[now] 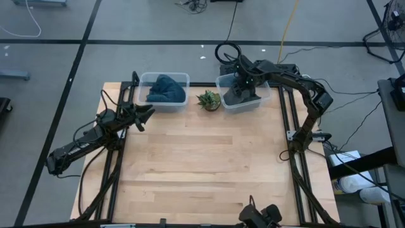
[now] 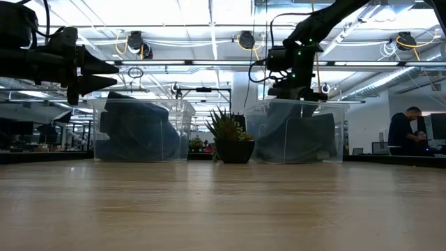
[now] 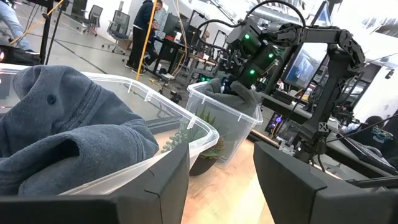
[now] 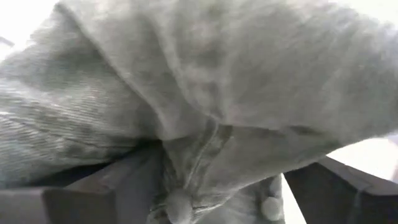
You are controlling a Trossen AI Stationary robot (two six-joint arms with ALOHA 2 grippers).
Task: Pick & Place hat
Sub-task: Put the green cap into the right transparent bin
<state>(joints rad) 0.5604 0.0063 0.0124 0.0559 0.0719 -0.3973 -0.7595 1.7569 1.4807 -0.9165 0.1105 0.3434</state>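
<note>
A grey hat (image 1: 240, 95) sits in the clear right bin (image 1: 220, 88) at the table's far edge, and my right gripper (image 1: 243, 82) reaches into that bin from above, opening to let it go. In the right wrist view grey cloth (image 4: 199, 74) fills the picture. A blue hat (image 1: 166, 88) lies bunched in the clear left bin (image 1: 143, 81). My left gripper (image 1: 147, 113) hovers open just near of the left bin, above the table, touching nothing; its wrist view looks over the blue hat (image 3: 62, 130). My right gripper (image 4: 224, 180) is letting go of the grey hat's cloth (image 4: 193, 149), coming from above and pointing down. The hat stays inside the bin.
A small potted succulent (image 1: 209, 99) stands between the two bins. Black frame rails (image 1: 294, 126) run along the table's left and right sides. The wooden tabletop (image 1: 202, 164) stretches bare near of the bins. A person (image 2: 404, 136) sits in the room beyond the table.
</note>
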